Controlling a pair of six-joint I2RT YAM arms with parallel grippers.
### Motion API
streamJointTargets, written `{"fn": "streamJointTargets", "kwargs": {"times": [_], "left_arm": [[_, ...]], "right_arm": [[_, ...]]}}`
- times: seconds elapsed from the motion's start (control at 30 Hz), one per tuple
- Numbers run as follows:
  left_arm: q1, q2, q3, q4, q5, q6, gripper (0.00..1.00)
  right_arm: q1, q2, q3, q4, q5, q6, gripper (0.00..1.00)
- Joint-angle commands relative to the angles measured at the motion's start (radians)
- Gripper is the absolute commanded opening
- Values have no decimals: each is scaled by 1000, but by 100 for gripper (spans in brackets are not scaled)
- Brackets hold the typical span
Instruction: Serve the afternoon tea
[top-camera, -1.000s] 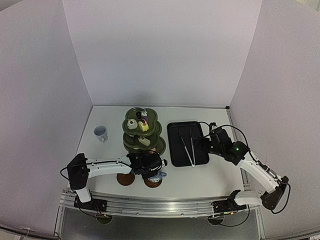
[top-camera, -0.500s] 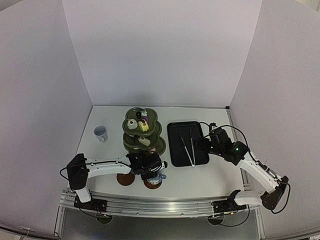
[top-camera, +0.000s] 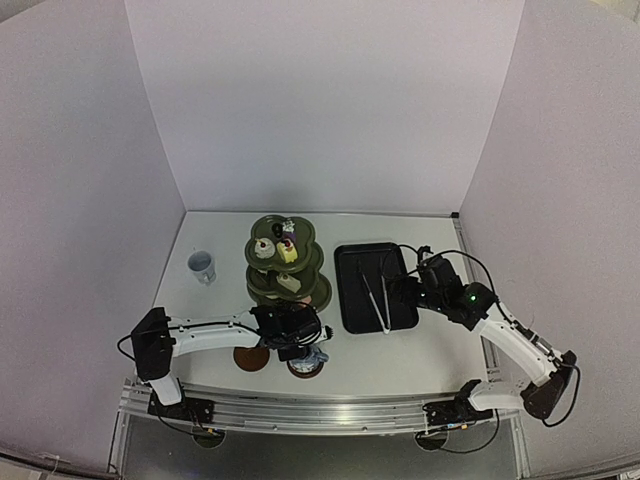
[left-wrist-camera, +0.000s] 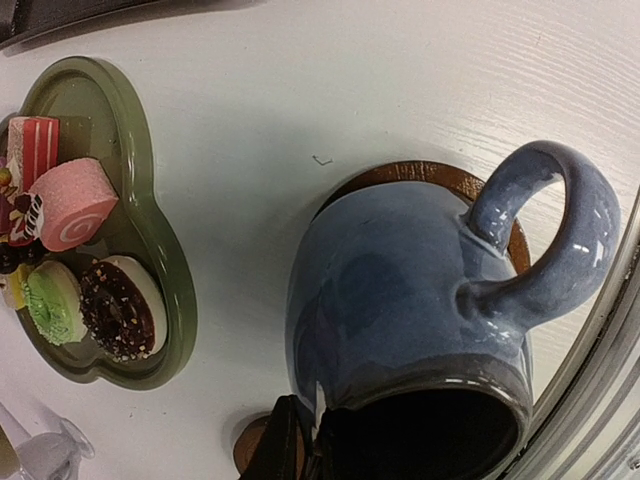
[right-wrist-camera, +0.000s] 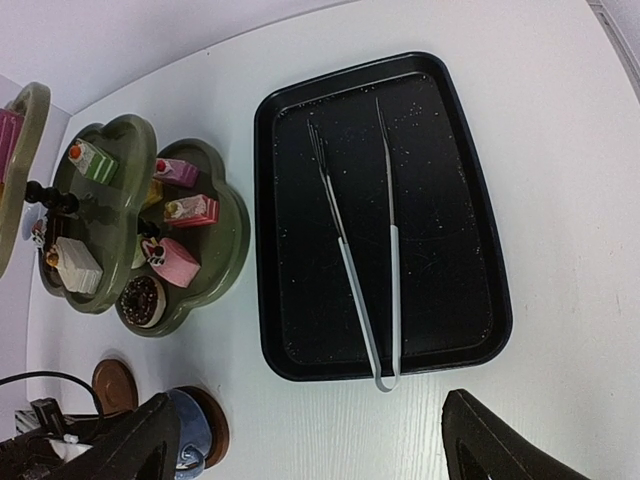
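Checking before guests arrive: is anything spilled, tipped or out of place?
Nothing stands out: pastries sit on the stand, tongs lie in the tray, the left gripper holds the jug by its rim over a saucer.

a black tray (right-wrist-camera: 470, 200) lies flat on the white table (right-wrist-camera: 560, 120), its floor speckled with pale flecks. metal tongs (right-wrist-camera: 348, 268) lie inside the tray, their joined end at its near rim and the two arms spreading apart towards its far rim. plain pale panels (top-camera: 320, 100) stand behind the tray and to both sides of it. a metal rail (top-camera: 330, 412) runs along the table edge nearer than the tray.
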Motion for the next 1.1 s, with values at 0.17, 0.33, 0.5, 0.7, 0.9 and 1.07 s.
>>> {"fn": "streamJointTargets", "kwargs": {"times": [0.17,0.33,0.5,0.7,0.9,1.07], "left_arm": [[0,-14,5,73,23,36,0],[0,-3,-13,85,12,63,0],[0,3,-19,88,20,68,0],[0,-2,-20,64,10,74,2],[0,-21,-5,34,11,83,2],[0,-24,4,22,13,87,2]], "right_arm": [[6,8,9,6,2,4,88],[6,5,6,6,4,4,88],[6,6,6,6,5,5,88],[6,7,6,7,6,2,88],[6,18,11,6,3,0,88],[6,26,18,6,-4,-2,88]]}}
